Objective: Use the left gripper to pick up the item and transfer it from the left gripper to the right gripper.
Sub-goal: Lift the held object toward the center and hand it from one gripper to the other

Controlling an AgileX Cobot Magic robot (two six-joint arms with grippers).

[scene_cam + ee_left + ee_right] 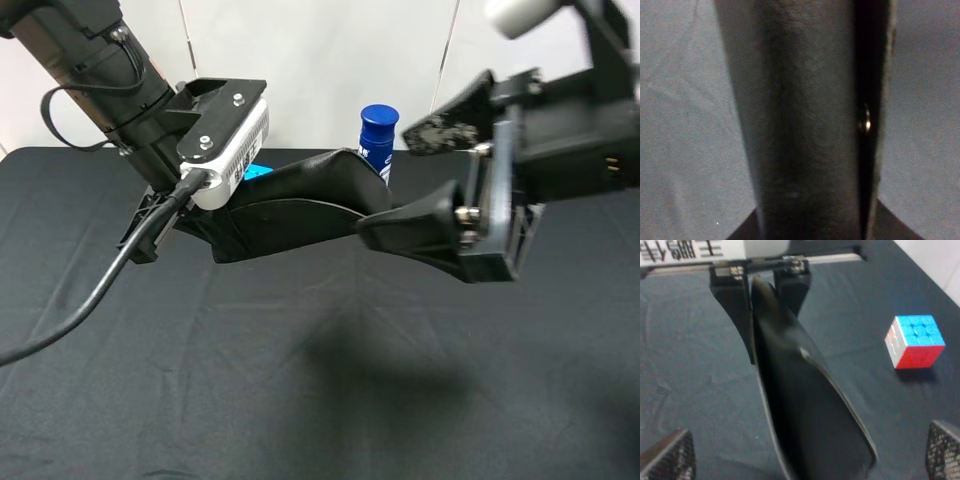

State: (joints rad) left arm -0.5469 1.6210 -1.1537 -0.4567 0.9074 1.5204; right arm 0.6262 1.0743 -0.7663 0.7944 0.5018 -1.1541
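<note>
I see the left gripper (pixel 185 215) clamped on one end of the item (pixel 300 200), the long black pouch, and holding it in the air above the black-clothed table (pixel 300 400), over the middle and somewhat toward the far edge. In the right wrist view its two fingers (pixel 730 300) press the pouch (pixel 805 405) from both sides. The left wrist view is almost filled by the pouch's matte side (pixel 800 125), so I read little else there.

The pouch runs out sideways from that grasp toward the right side of the table, sagging and curved along its length. Its free end lies between the jaws of the right gripper (pixel 420 175), which stand wide apart, one above and one below it. From the right wrist camera the textured fingertips (pixel 670 457) sit well clear on either side. I cannot tell whether the lower finger touches it.

A blue bottle with a blue cap (pixel 378 140) stands upright near the far edge, behind the pouch. A coloured puzzle cube (pixel 915 340) rests on the cloth.
</note>
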